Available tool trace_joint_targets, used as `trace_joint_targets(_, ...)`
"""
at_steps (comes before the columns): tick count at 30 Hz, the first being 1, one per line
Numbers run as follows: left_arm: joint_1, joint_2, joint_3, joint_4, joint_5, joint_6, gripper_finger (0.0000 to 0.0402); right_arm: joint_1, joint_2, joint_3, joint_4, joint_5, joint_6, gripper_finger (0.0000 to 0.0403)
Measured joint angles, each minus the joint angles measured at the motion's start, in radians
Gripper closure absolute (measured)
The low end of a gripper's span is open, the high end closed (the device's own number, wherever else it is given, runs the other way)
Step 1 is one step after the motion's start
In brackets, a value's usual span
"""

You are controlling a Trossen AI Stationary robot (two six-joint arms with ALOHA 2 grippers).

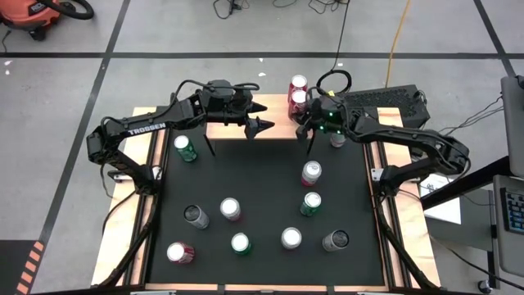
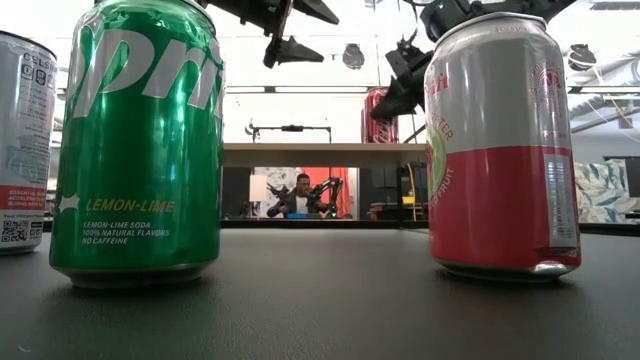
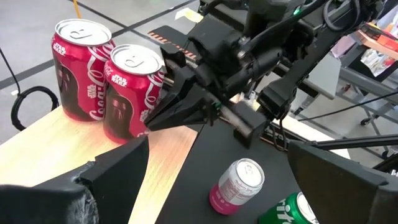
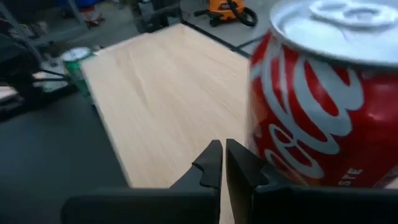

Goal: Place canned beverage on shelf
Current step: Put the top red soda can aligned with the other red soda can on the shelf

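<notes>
Green lemon-lime can and pink-and-silver can fill low-view foreground, upright on black table, apparently awaiting transfer. Shelf at table's far edge carries two red cola cans on right end. Right gripper pinched shut, empty, just beside nearer cola can. Left gripper spread wide, empty, over shelf's middle.

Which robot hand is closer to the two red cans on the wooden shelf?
The right one. The right gripper, shut, is right beside the red cans on the shelf. The left gripper, open, hovers over the shelf's middle, farther away.
</notes>
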Motion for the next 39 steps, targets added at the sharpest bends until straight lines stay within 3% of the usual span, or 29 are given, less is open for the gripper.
trace_joint_targets(11,0.0,0.0,0.0,-0.027,0.0,0.0,0.0015,0.0,-0.07,0.0,-0.106,0.031,-0.004,0.0403)
trace_joint_targets(39,0.0,0.0,0.0,-0.032,0.008,0.0,0.0015,-0.032,-0.026,0.0,-0.057,0.049,-0.031,0.0403)
